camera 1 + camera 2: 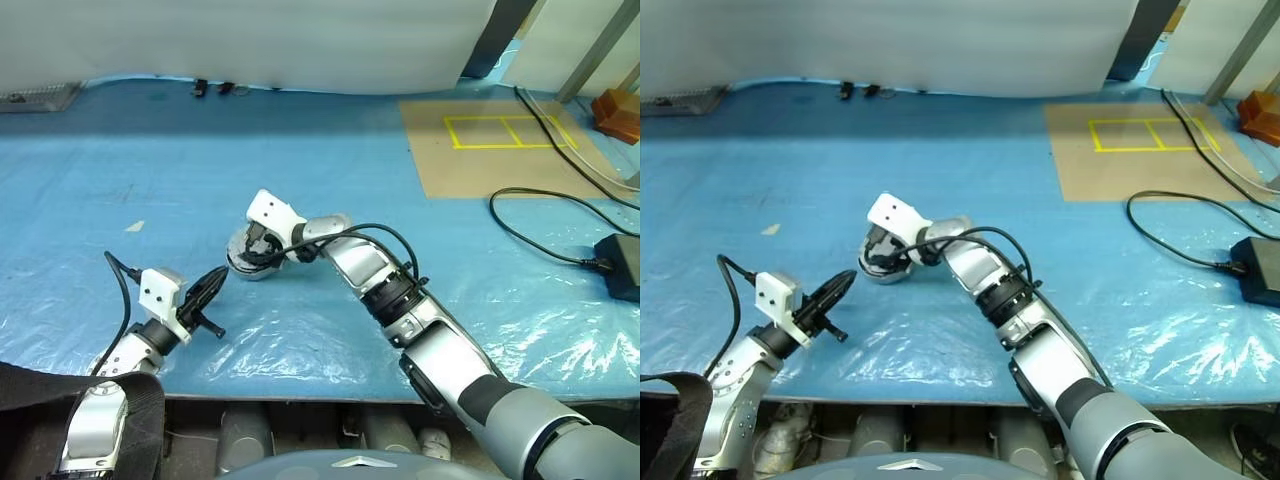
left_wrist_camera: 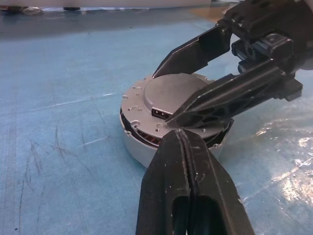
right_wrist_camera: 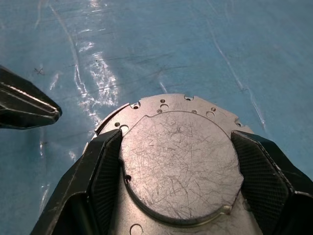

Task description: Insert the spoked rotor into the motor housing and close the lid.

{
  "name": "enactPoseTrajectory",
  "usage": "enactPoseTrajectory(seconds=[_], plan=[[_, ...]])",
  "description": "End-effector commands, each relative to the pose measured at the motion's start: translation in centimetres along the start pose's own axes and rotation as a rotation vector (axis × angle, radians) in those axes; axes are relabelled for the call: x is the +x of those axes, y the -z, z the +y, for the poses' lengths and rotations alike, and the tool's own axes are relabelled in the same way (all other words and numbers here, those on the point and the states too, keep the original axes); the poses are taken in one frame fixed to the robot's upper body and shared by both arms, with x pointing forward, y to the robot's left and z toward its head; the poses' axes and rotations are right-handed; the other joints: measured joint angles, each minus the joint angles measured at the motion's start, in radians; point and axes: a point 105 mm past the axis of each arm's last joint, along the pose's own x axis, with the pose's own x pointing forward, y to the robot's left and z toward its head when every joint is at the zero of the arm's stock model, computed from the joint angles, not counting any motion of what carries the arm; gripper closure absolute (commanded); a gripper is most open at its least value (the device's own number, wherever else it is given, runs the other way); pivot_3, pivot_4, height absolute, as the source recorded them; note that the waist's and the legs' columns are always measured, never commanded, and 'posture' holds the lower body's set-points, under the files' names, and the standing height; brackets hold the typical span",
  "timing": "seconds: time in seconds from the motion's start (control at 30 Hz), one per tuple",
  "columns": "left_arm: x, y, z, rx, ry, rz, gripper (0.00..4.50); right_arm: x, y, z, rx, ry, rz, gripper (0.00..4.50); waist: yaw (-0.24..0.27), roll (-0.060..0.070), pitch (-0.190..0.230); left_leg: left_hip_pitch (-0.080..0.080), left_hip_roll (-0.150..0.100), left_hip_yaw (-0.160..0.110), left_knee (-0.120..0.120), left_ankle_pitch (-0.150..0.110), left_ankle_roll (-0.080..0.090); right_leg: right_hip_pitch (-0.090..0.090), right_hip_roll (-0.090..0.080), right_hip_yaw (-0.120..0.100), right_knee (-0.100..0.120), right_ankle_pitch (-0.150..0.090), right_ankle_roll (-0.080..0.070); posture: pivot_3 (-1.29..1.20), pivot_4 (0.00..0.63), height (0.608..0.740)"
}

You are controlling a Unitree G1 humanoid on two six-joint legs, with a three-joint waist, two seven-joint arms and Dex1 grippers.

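Note:
The motor housing (image 2: 142,152) is a short silver can standing on the blue sheet, with copper-brown windings showing through its side. The lid (image 3: 181,166), plain scratched grey metal, lies flat on top of it. The spoked rotor is hidden. My right gripper (image 3: 176,139) comes down over the housing (image 1: 243,266), its two black fingers (image 3: 105,161) pressed against opposite sides of the lid's raised round plate. My left gripper (image 1: 213,283) is shut and empty; it points level at the housing from the near left, its tip (image 2: 178,134) just short of the housing's wall.
A brown cardboard sheet (image 1: 500,145) marked with yellow tape lies at the back right. A black cable (image 1: 530,235) runs to a black power brick (image 1: 622,262) at the right edge. The table's front edge (image 1: 300,385) is close below both arms.

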Motion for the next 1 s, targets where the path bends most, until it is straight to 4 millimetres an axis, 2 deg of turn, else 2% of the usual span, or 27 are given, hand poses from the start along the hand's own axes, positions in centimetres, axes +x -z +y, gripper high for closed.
enactPoseTrajectory(seconds=[0.03,0.17,0.33,0.47,0.7,0.77,0.83,1.0], plan=[[-0.1,-0.5,0.1,0.016,0.008,-0.018,4.50,0.3,1.9,0.9,0.001,-0.022,0.049,1.35,0.000,0.000,0.000,0.000,0.000,0.000,0.000,0.000,0.000,0.000,0.000,0.000,0.000,0.000,0.000,0.00,0.150,0.740],[0.0,-0.3,0.1,0.012,0.015,-0.013,4.50,0.3,2.4,0.3,0.017,0.014,0.062,1.35,0.000,0.000,0.000,0.001,0.000,0.000,0.000,0.000,0.000,0.001,0.000,0.000,0.000,0.000,0.000,0.00,0.150,0.740],[0.3,-0.4,0.2,0.012,0.021,-0.014,4.50,0.4,3.8,1.1,0.066,-0.023,0.063,1.35,0.000,0.001,-0.001,0.003,-0.001,0.000,0.001,0.000,0.000,0.002,0.000,0.000,0.001,0.000,0.000,0.00,0.150,0.740],[0.5,-0.4,0.2,0.013,0.024,-0.015,4.50,0.5,3.7,1.4,0.242,-0.055,0.012,1.35,0.000,0.001,-0.001,0.003,-0.001,0.000,0.001,0.000,0.000,0.003,-0.001,0.001,0.001,0.000,0.000,0.00,0.150,0.740],[0.6,-0.4,0.4,0.019,0.022,-0.018,4.50,1.1,4.8,0.9,0.225,-0.012,0.031,1.35,-0.002,0.003,-0.003,0.007,-0.001,0.000,0.000,0.000,0.000,0.006,0.000,0.001,0.001,0.000,0.000,0.00,0.150,0.740],[0.7,-0.3,0.4,0.025,0.025,-0.012,4.50,1.2,5.2,0.9,0.161,-0.002,0.052,1.35,-0.002,0.004,-0.003,0.011,-0.001,0.000,0.000,-0.001,0.001,0.010,0.000,0.001,0.001,0.000,0.000,0.00,0.150,0.740],[0.7,-0.3,0.4,0.027,0.024,-0.014,4.50,1.3,6.0,1.0,0.094,0.003,0.084,1.35,-0.002,0.004,-0.004,0.016,-0.001,-0.001,0.000,-0.002,0.004,0.015,-0.001,0.001,0.001,-0.004,0.007,0.00,0.150,0.740],[0.7,-0.5,0.6,0.032,0.010,-0.022,4.50,1.5,6.8,1.3,0.053,-0.015,0.115,1.35,-0.001,0.009,-0.007,0.019,-0.003,-0.002,0.000,-0.003,0.004,0.017,-0.002,0.002,0.001,-0.005,0.008,0.00,0.150,0.740]])
